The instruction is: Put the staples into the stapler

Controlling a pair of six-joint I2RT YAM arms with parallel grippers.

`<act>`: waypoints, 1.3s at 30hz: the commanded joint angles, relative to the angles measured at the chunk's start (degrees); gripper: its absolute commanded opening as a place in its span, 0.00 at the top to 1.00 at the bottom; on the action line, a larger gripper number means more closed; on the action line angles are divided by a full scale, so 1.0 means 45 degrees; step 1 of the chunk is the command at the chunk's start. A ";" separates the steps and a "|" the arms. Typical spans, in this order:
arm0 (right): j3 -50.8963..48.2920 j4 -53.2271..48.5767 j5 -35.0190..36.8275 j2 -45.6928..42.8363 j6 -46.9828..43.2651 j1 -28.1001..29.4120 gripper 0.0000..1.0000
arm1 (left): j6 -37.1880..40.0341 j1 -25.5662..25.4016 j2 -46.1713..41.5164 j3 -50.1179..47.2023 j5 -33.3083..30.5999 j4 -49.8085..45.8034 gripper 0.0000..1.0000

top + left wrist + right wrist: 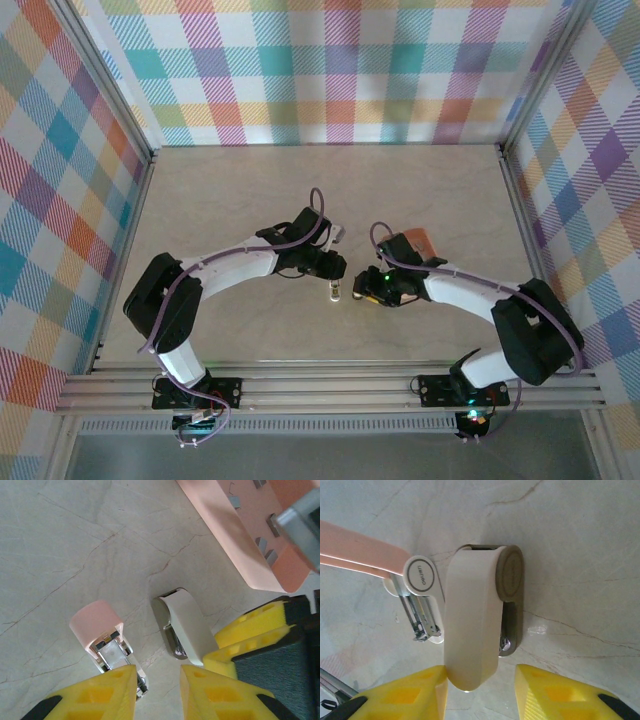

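The pink stapler [96,623] lies on the table with its metal channel bare. Its near end runs under one finger of my left gripper [158,667], whose jaws stand slightly apart over bare table. The stapler [420,595] sits left of a grey-white oblong piece [470,625]. My right gripper [481,666] is open around that piece's near end, one finger touching it and the other clear. Several small grey staples [265,545] lie in the salmon tray [220,525]. From above, the stapler [334,291] lies between the left gripper [333,270] and the right gripper [362,292].
The grey-white piece [186,625] lies just right of the stapler, with the right gripper's yellow fingers [250,630] at its end. The salmon tray [420,242] sits behind the right wrist. Checked walls enclose the table on three sides.
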 commanded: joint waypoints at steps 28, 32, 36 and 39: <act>-0.0514 -0.1416 0.1507 0.1408 -0.0257 -0.0060 0.68 | -0.0131 0.0231 -0.0565 -0.0505 -0.0113 0.0449 0.71; -0.0485 -0.1740 0.1738 0.1420 -0.0282 -0.0060 0.67 | -0.0142 0.0232 -0.0586 -0.0543 -0.0085 0.0506 0.71; -0.0508 -0.1449 0.1568 0.1997 -0.0201 -0.0062 0.66 | -0.0158 0.0250 -0.0595 -0.0577 -0.0095 0.0575 0.71; -0.0513 -0.1321 0.1380 0.2339 -0.0226 -0.0060 0.66 | -0.0186 0.0260 -0.0673 -0.0666 -0.0139 0.0602 0.71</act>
